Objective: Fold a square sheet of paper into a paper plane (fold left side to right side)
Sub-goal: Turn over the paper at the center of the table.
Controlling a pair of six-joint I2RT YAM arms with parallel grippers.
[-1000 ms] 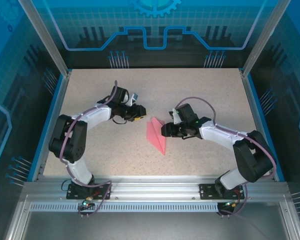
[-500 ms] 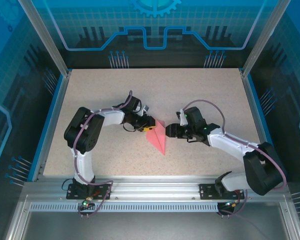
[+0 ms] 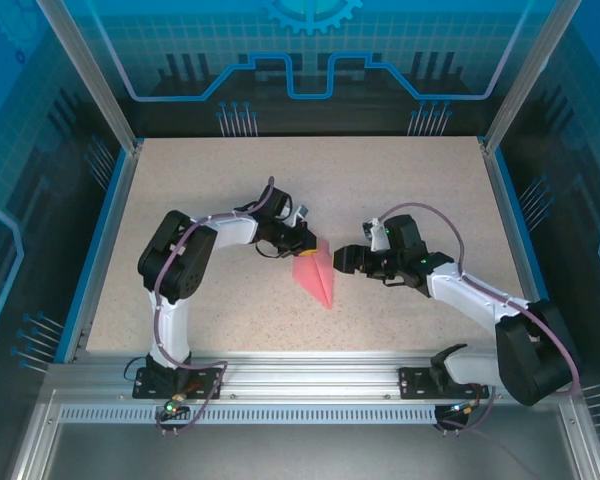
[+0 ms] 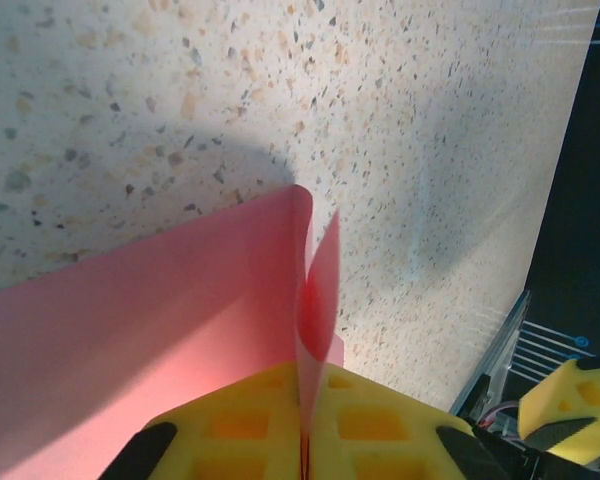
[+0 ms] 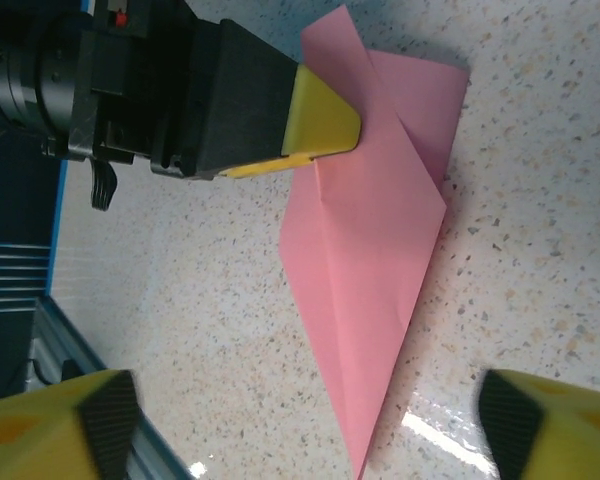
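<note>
The salmon-pink sheet of paper lies on the speckled table as a narrow kite-shaped paper plane point(image 3: 316, 275), its sharp point toward the near edge. My left gripper point(image 3: 307, 246) is at its upper left corner, shut on a raised flap of the paper. In the left wrist view the yellow fingers point(image 4: 230, 425) pinch the upright pink flap point(image 4: 318, 290) between them. My right gripper point(image 3: 344, 259) stands open just right of the plane, not touching it. In the right wrist view the paper plane point(image 5: 380, 260) lies between and beyond my spread right gripper point(image 5: 305, 425), with the left gripper's yellow fingertip point(image 5: 318, 125) on its top edge.
Blue side rails point(image 3: 108, 225) and the aluminium frame point(image 3: 310, 375) at the near edge bound the speckled table point(image 3: 400, 185). Both arms reach toward the middle, their grippers a short distance apart.
My left gripper has moved right onto the plane's upper corner and shut on a flap. The right gripper has opened wide and shifted slightly right.
</note>
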